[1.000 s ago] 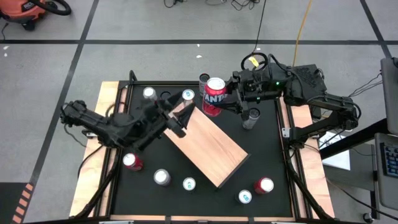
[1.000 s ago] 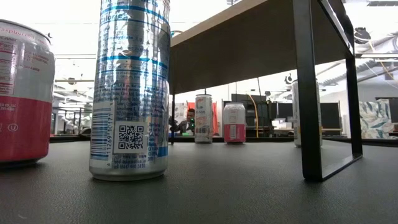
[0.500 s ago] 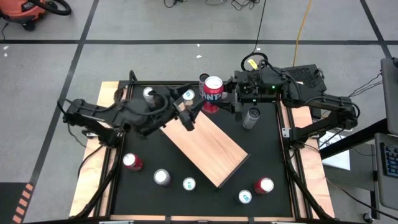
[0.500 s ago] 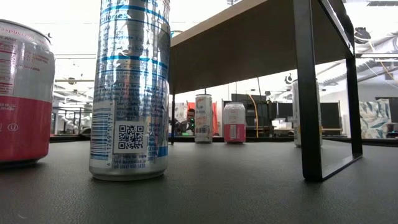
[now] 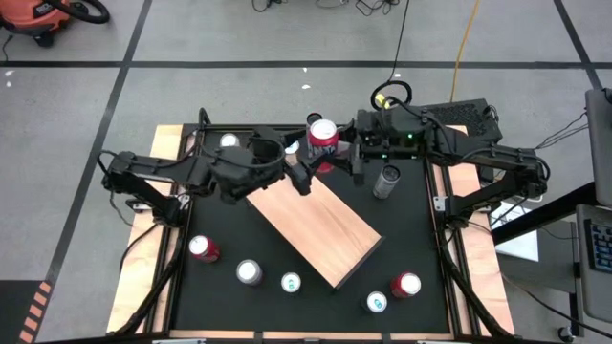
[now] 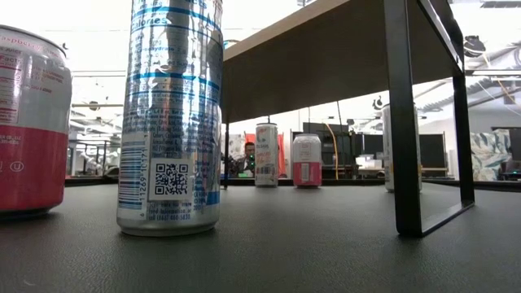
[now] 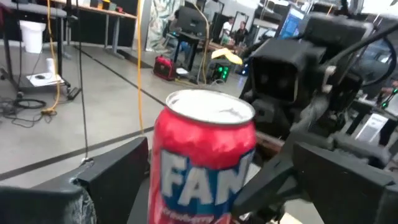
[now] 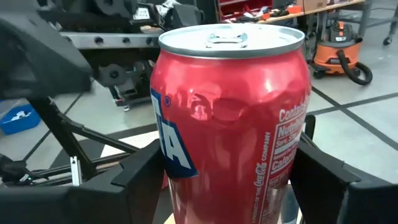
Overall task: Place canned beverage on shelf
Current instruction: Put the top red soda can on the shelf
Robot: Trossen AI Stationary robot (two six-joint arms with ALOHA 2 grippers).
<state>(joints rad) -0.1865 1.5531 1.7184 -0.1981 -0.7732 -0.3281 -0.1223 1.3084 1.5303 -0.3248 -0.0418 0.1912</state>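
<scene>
A red Fanta can (image 5: 322, 143) is in the air over the table's far middle, by the far corner of the pale wooden shelf (image 5: 316, 225), which stands on dark legs (image 6: 404, 122). My right gripper (image 5: 346, 153) is shut on the can from the right. My left gripper (image 5: 304, 170) is open at the can's left side, with a finger (image 7: 118, 180) on either side of the can (image 7: 205, 162). I cannot tell whether these fingers touch it. The can's wall is dented (image 8: 217, 106). My right gripper pinches the can's lower side walls (image 8: 280, 180) between its two fingers (image 8: 317, 174), coming level from the table's right. The can stands upright in the hold, top up; whether its base is clear of the shelf does not show.
Several other cans stand on the black table: at the near left (image 5: 203, 248), near middle (image 5: 250, 272), near right (image 5: 406, 285), far left (image 5: 229, 143), and a dark one by the right arm (image 5: 386, 180). Two cans (image 6: 171, 114) stand close to the low camera.
My left gripper has gone toward the table's far right, from beside the shelf's left end up to the can, and now has a finger on either side of it. My right gripper has carried the can a little toward the table's left and lower.
</scene>
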